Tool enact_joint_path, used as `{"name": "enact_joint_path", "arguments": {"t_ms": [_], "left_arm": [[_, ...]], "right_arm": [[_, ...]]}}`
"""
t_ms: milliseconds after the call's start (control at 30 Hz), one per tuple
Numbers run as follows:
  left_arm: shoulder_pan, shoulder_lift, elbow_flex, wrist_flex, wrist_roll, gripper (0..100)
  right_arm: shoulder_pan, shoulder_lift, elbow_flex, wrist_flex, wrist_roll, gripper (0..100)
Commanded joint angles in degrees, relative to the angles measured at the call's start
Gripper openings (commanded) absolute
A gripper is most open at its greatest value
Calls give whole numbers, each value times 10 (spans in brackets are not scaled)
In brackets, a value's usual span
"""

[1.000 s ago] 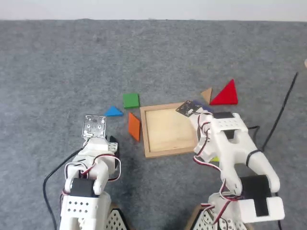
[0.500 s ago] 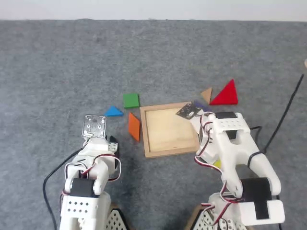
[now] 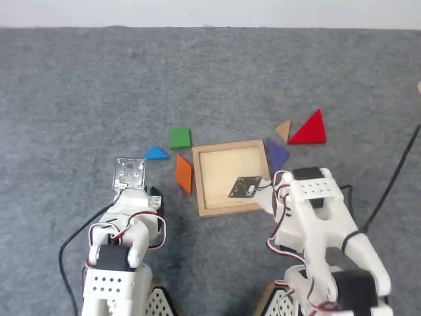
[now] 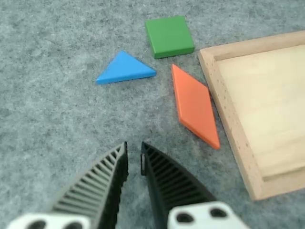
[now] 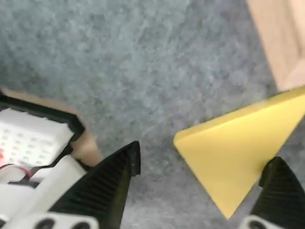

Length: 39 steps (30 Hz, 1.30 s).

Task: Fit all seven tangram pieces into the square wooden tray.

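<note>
Right tool [image 5: 205, 160] is hanging wide open over the bench [image 5: 143, 62], straddling the yellow triangle [image 5: 238, 148] and gripping nothing. The triangle is lying flat between the jaws, crowding one jaw and sitting well apart from the other; can't tell if it's touching. One of its corners is lying just beside the tray [image 5: 281, 38].

Step in hand is looking like the grab on yellow. Doing it well means centring the jaws on the piece before closing, squeezing across flat edges rather than a point, and going low so the thin piece isn't skating out.

Left tool [image 4: 134, 149] is sitting nearly closed, just a slit, holding nothing, hovering over bare bench short of the orange parallelogram [image 4: 194, 106].

Further out, orange is lying just beside the tray rim, with the blue triangle [image 4: 126, 68] and green square [image 4: 169, 36] lying beyond it. On the tray's other side the purple triangle [image 3: 276, 153] is sitting near the corner, then the tan triangle [image 3: 283, 130] and red triangle [image 3: 310, 129] side by side. No visible piece is sitting in the tray yet.
</note>
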Motion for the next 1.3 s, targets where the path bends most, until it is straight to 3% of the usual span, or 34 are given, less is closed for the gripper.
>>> {"name": "enact_joint_path", "arguments": {"t_ms": [0, 267, 400, 667, 967, 1067, 1267], "left_arm": [[-4, -8, -10, 2, 4, 54], [-4, -8, -10, 2, 4, 54], [-4, -8, -10, 2, 4, 54], [-4, -8, -10, 2, 4, 54], [-4, -8, -10, 2, 4, 54], [-4, -8, -10, 2, 4, 54], [-4, -8, -10, 2, 4, 54]], "right_arm": [[8, 45, -4, -39, 7, 387], [16, 193, -105, -93, -84, 387], [44, 232, -164, -91, -90, 372], [87, 238, -193, -91, -69, 93], [179, 240, -297, -95, -77, 111], [219, 231, -334, -89, -114, 111], [276, 103, -342, 46, -1, 117]]}}
